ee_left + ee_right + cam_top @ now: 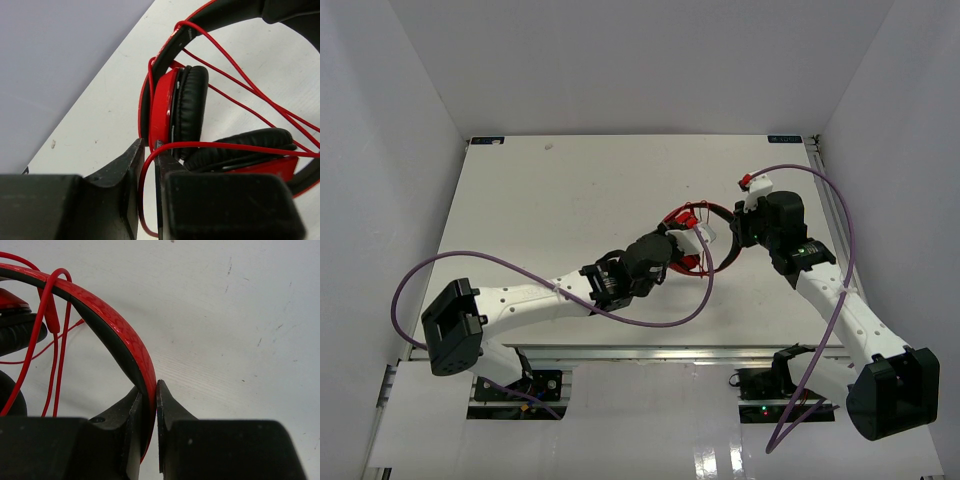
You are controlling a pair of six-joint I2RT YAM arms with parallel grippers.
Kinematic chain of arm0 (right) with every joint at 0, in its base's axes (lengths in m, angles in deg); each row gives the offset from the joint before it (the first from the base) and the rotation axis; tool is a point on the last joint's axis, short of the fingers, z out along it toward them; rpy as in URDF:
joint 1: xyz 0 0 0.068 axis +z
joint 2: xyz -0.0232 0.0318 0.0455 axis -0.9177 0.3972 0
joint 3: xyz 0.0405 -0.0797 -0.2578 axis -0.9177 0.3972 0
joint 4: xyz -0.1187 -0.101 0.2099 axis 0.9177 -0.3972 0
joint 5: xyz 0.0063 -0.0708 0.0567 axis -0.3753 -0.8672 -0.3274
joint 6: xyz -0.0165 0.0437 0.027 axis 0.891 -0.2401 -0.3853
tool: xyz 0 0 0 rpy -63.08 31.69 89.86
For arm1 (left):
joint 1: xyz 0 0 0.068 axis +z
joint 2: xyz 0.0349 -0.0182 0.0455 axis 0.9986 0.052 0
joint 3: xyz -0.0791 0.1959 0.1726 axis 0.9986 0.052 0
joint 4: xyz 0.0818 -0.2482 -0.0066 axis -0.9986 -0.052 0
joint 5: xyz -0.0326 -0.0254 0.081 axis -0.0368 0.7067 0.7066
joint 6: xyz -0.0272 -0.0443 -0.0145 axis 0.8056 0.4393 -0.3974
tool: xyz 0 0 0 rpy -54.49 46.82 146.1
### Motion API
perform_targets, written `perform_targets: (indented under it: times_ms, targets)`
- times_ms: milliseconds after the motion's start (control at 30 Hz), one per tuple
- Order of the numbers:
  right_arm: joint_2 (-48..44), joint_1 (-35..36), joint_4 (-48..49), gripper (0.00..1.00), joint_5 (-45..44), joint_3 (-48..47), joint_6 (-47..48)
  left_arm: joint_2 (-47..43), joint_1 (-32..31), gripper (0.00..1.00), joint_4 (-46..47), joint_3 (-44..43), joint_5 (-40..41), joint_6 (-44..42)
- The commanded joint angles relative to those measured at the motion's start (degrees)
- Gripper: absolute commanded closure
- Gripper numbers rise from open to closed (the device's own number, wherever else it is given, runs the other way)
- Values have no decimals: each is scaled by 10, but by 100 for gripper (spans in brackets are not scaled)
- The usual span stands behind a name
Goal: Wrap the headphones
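Note:
The red headphones (703, 240) are held up above the middle right of the white table, between my two grippers. In the left wrist view a red earcup with black padding (172, 112) stands upright and the thin red cable (235, 90) crosses the headband in several strands. My left gripper (148, 150) is slightly open at a loop of the red cable, just beside the earcup. My right gripper (151, 390) is shut on the red and black headband (115, 330). In the top view the left gripper (672, 243) and right gripper (738, 232) flank the headphones.
Thick purple robot cables (650, 322) loop over the table in front of the headphones and along the right edge (845, 240). White walls enclose the table (570, 190) on the left, back and right.

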Motion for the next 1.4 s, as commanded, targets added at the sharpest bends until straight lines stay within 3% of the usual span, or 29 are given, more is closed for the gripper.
perform_targets:
  times_ms: [0, 267, 500, 833, 967, 1200, 1367]
  targets:
    - [-10, 1, 13, 92, 40, -23, 0, -21, 19, 74, 67, 2, 15, -17]
    - [-9, 1, 9, 92, 72, -19, 27, -19, 31, 64, 87, -21, 0, -50]
    - [-17, 1, 6, 92, 117, -17, 32, -20, 64, 62, 81, -19, -49, -38]
    - [-57, 1, 2, 92, 222, -3, 72, -30, 145, 61, 85, -1, -218, 80]
    - [-60, 1, -3, 92, 234, -10, 76, -47, 163, 59, 121, 43, -271, 116]
    - [-53, 0, -12, 92, 236, -22, 72, -115, 210, 38, 167, 126, -286, 211]
    - [-43, -2, -24, 92, 249, -42, 71, -200, 269, 25, 168, 198, -313, 324]
